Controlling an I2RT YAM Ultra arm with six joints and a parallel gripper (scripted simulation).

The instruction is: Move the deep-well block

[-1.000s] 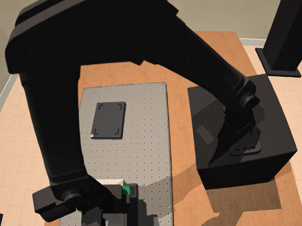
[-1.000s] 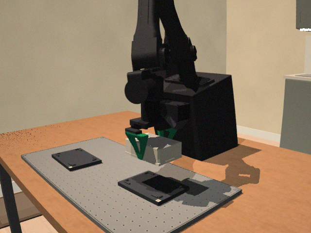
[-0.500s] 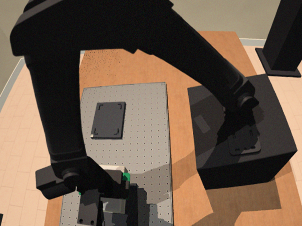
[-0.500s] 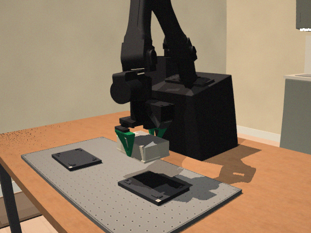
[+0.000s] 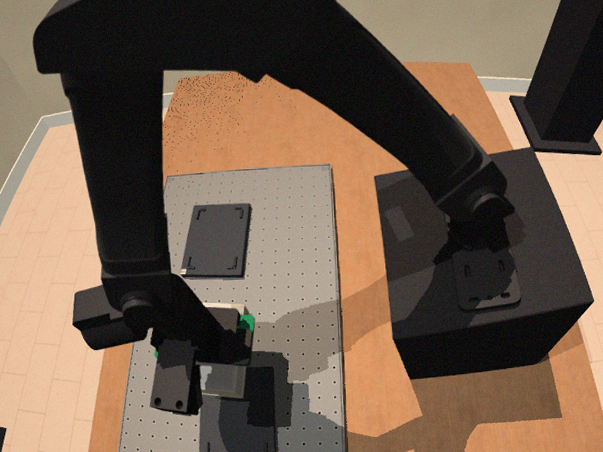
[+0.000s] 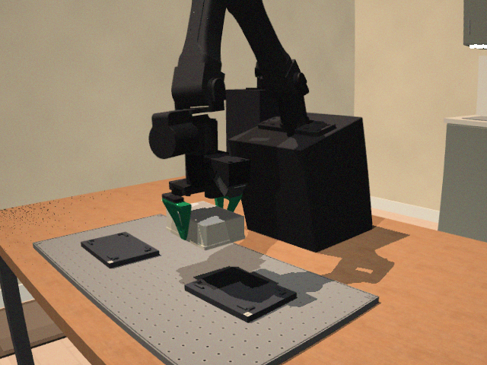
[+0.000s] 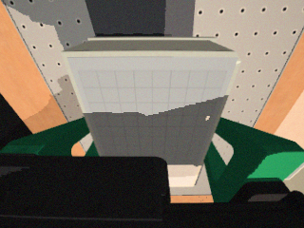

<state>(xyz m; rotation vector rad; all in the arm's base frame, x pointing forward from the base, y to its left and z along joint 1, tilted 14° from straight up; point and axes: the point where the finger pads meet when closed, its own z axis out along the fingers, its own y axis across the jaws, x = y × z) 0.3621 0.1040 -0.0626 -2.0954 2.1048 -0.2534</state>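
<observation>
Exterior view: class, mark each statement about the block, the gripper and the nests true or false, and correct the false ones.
1. The gripper is shut on the block. True.
2. The block sits in a nest. False: it hangs above the grey plate; the far nest and the near nest hold nothing.
3. The fingers are green. True.
4. The grey plate carries three nests. False: two.

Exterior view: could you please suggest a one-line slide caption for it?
Green fingers grip the deep-well block, held above the perforated plate between two bare nests.
</observation>
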